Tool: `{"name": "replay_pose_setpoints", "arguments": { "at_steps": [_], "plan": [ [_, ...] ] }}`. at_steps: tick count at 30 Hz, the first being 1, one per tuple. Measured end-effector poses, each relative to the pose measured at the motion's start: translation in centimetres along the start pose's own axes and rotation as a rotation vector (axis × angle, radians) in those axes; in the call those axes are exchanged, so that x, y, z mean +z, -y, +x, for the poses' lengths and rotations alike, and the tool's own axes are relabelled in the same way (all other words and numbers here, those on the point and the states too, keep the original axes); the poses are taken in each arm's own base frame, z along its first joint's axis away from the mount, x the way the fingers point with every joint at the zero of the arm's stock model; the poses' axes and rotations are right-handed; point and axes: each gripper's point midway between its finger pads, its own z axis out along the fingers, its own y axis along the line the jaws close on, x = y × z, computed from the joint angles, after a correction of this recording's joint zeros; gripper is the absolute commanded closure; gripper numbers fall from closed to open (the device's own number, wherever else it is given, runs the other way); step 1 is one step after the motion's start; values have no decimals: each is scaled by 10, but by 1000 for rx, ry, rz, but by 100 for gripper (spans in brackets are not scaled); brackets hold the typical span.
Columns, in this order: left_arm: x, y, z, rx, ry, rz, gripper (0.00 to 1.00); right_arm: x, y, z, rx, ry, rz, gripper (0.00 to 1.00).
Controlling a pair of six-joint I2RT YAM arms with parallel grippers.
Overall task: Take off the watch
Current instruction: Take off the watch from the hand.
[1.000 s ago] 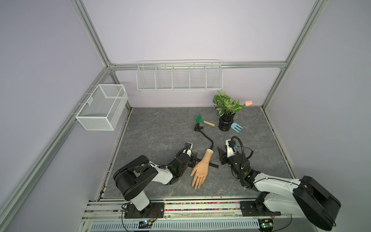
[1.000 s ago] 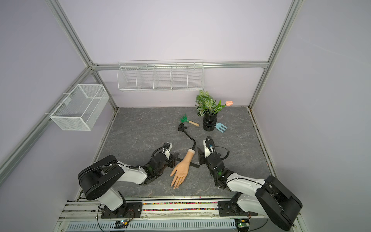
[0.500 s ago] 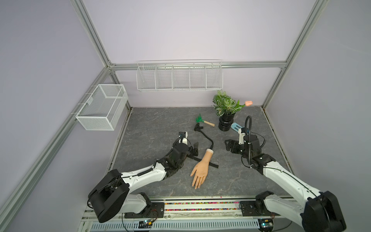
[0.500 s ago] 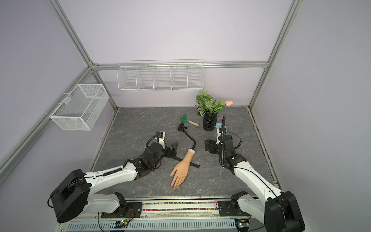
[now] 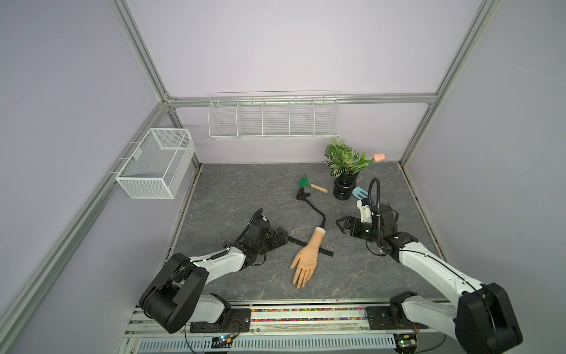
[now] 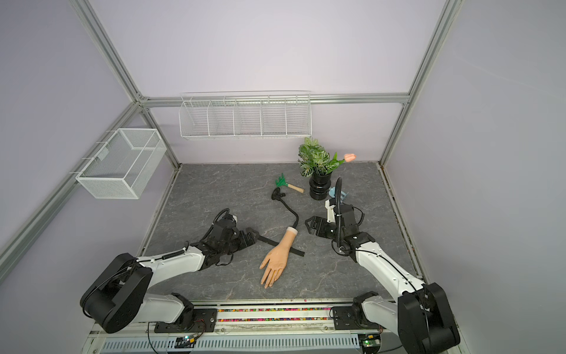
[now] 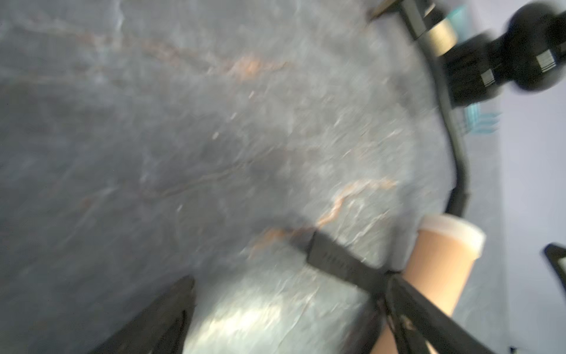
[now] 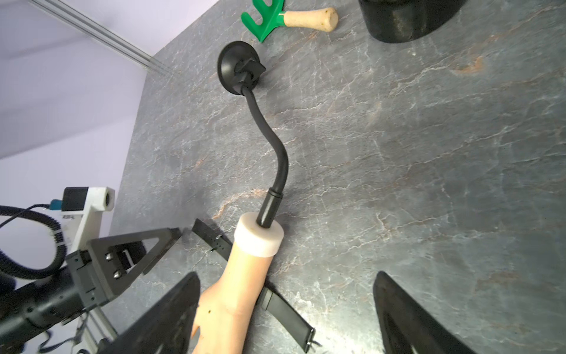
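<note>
**Position of the watch.** The watch (image 5: pixel 296 241) lies unfastened on the desk (image 5: pixel 239 190). Its strap is laid out flat and passes beneath the wrist of the mannequin hand (image 5: pixel 306 260). One strap end projects toward the left arm and the other (image 8: pixel 286 314) toward the right arm. The dial is not visible.

**Long axis.** The strap runs crosswise to the forearm, roughly along the line between the two arms. The forearm runs from the gooseneck stem (image 5: pixel 315 208) toward the front rail.

**Pincer state.** The left pincer (image 5: pixel 284 240) is spread and holds nothing. It sits low, just beside the strap end (image 7: pixel 333 262) on its side. The right pincer (image 5: pixel 340 226) is also spread and empty. It stands apart from the strap, level with the white cuff end of the forearm.

**Controlling relation.** The left pincer is the nearer one, and the strap points almost straight at it. The likely next move is a pull along the strap's axis, drawing the watch out from under the wrist. The hand may drag with it.
</note>
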Motion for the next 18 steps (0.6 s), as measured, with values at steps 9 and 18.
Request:
{"name": "replay_pose_setpoints", "arguments": {
  "at_steps": [9,18],
  "plan": [
    [44,19,-5,-168,-8,362,52,-24,-20,-9,8,69,-74,10],
    [30,22,7,-212,-21,487,56,-30,-20,-9,9,81,-65,10]
  ]
}}
